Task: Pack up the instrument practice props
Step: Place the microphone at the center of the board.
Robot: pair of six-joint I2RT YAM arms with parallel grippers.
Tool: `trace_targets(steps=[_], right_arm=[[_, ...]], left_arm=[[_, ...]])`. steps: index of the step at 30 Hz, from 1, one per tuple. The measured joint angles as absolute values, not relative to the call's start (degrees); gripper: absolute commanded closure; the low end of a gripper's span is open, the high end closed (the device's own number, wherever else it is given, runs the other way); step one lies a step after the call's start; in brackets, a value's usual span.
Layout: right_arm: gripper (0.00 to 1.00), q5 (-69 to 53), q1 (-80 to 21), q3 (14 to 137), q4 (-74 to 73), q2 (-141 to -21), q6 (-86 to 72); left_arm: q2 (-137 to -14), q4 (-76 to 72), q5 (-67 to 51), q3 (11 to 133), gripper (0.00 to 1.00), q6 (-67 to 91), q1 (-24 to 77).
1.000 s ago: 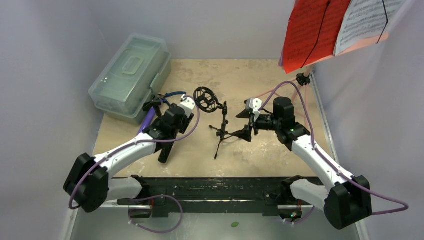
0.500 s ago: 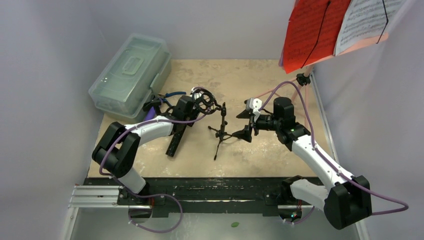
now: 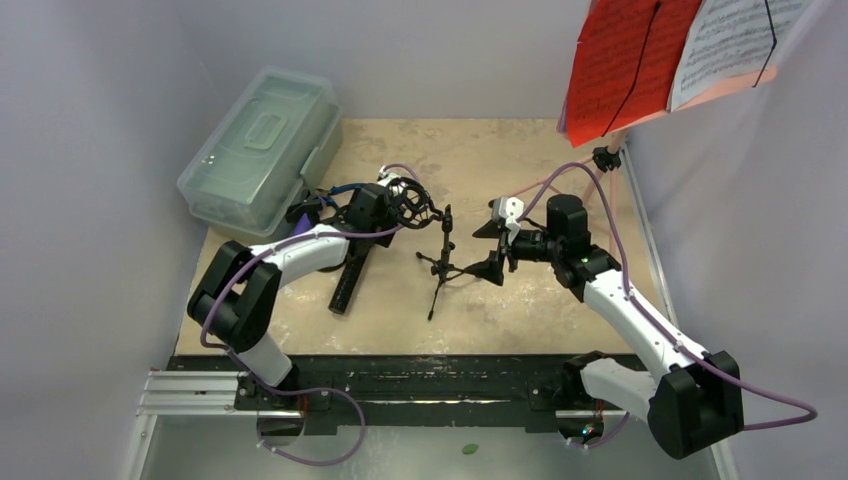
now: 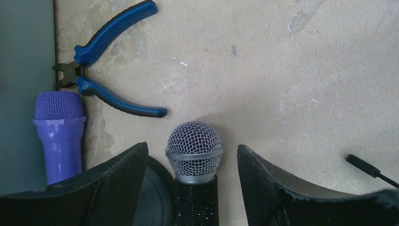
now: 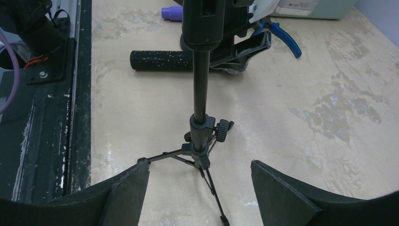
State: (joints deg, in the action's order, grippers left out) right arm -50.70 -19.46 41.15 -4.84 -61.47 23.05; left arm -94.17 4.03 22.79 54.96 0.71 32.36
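Observation:
The black-silver microphone (image 4: pixel 194 155) lies on the table between the fingers of my left gripper (image 4: pixel 190 147), which is open with a gap on each side of the mesh head. In the top view its black body (image 3: pixel 350 278) trails back under my left gripper (image 3: pixel 378 205). A purple microphone (image 4: pixel 59 127) lies to its left against the case. The black mic tripod (image 5: pixel 201 122) stands upright at the table's middle (image 3: pixel 445 250). My right gripper (image 5: pixel 198 164) is open, facing the tripod's base without touching it. Red and white sheet-music pages (image 3: pixel 640 60) sit on the rack at back right.
Blue-handled pliers (image 4: pixel 110 61) lie just beyond the microphones. The clear greenish case (image 3: pixel 262 150) stands shut at back left. A black round shock mount (image 3: pixel 410 198) sits atop the tripod beside my left gripper. The rack's leg hub (image 3: pixel 606 158) stands by the right wall.
My left arm has swung its elbow left and its gripper down and right towards the shock mount. Its jaws have widened around the black-silver microphone. The right arm has not moved.

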Motion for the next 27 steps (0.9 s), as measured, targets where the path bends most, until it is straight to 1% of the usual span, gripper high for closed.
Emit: trace_targets(steps=[6, 12, 21, 27], right_arm=[[0.17, -50.8, -19.4, 41.1, -5.2, -61.5, 23.1], [0.17, -51.4, -19.4, 41.1, -5.4, -61.5, 23.6], [0.17, -52.4, -19.4, 41.2, -6.3, -61.5, 24.4], [0.17, -53.1, -19.4, 41.2, -6.5, -61.6, 24.7]], left_arm=[[-94.0, 7.0, 22.3, 57.1, 0.27, 1.4, 32.4], [-89.9, 12.6, 16.6, 57.1, 0.27, 3.6, 32.3], [-74.7, 14.2, 6.9, 48.4, 0.24, 10.0, 32.3], [-71.4, 14.5, 4.2, 43.8, 0.24, 13.6, 32.3]])
